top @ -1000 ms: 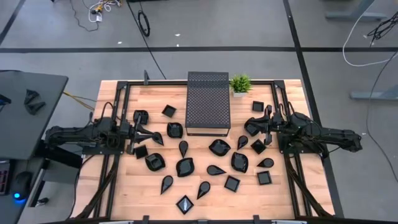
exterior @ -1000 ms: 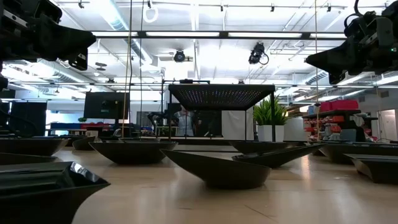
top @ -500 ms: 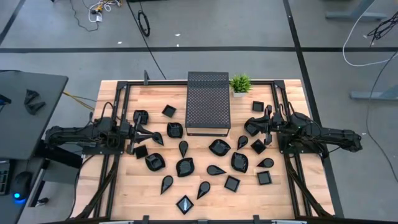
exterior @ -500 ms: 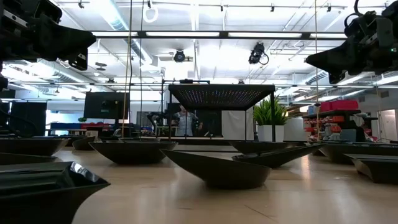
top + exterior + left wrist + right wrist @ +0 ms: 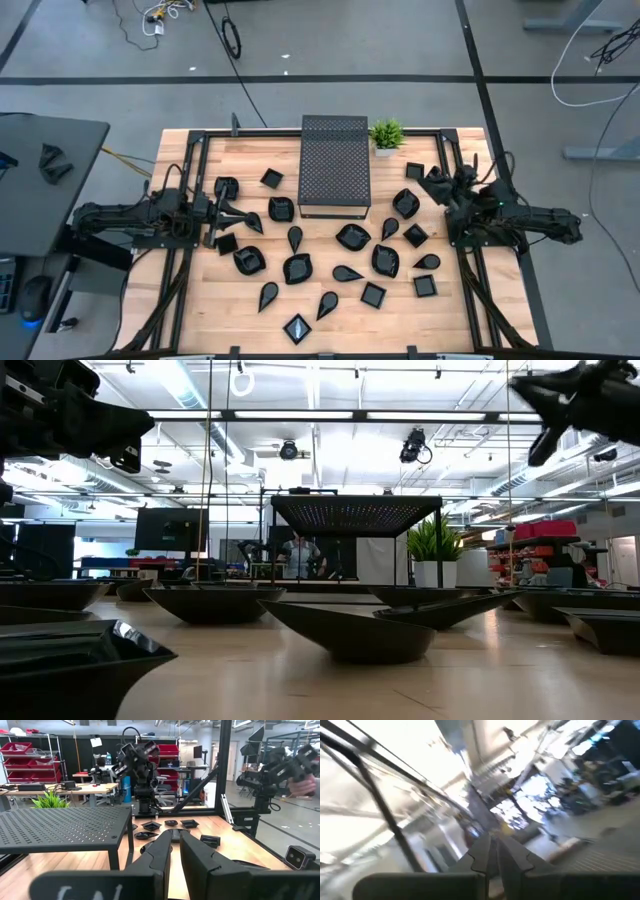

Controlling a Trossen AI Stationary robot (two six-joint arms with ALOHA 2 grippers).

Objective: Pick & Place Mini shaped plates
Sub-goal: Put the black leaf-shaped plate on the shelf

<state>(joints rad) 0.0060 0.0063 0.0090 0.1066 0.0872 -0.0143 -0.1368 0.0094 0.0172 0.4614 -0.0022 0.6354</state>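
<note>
Right gripper (image 5: 436,184), fingers nearly together, empty, has swung up; plates (image 5: 352,237) point variously.

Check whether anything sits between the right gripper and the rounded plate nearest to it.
Nothing visible does. In the high view the right gripper is above the table's right side, empty, fingers together. The rounded plate lies just beside it toward the perforated box, with only bare wood between. A square plate sits off to the side, out of the way.

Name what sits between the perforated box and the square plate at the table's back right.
In the high view, the potted plant stands between the perforated box and the square plate.
</note>
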